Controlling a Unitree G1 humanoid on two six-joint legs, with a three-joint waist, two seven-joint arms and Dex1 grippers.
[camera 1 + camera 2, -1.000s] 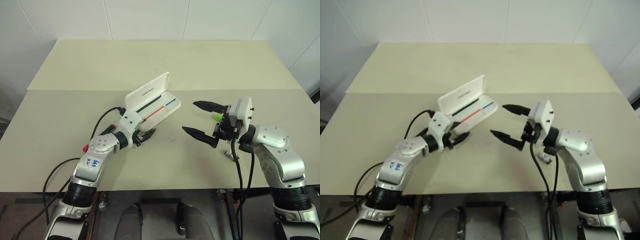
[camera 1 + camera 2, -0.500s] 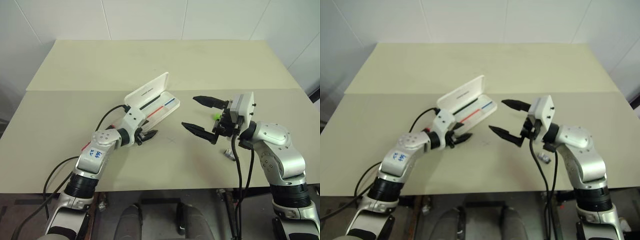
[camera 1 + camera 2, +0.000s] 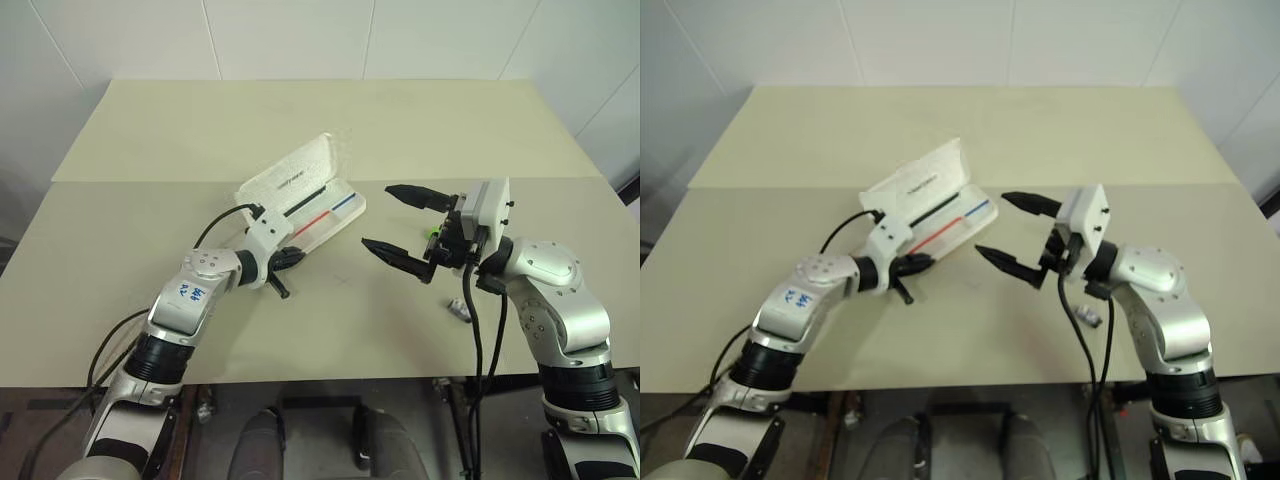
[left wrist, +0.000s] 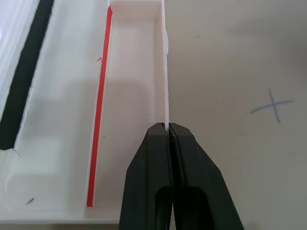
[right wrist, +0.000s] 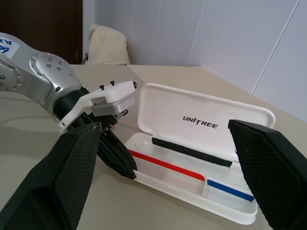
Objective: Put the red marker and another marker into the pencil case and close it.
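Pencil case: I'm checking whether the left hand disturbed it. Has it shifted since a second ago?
Yes. The pencil case has swung a little, its far end nearer the table seam, with the left hand shut on its front wall.

Your white pencil case [image 3: 318, 212] lies open mid-table, lid tilted back, lime-green marker [image 3: 436, 231] just behind the right gripper [image 3: 390, 219]

**Open case at mid-table, an arm on either side**

The pencil case [image 3: 318, 213] lies open near the middle of the table [image 3: 330, 120], its lid [image 3: 288, 176] raised along the far edge. The left gripper [image 3: 283, 262] sits at the tray's near-left end, pinched onto its front wall. The right gripper [image 3: 405, 223] hangs to the case's right, apart from it. Behind that gripper lies a highlighter [image 3: 435, 231]; nearer the table's front edge, beside the right arm, a small object [image 3: 460, 309].
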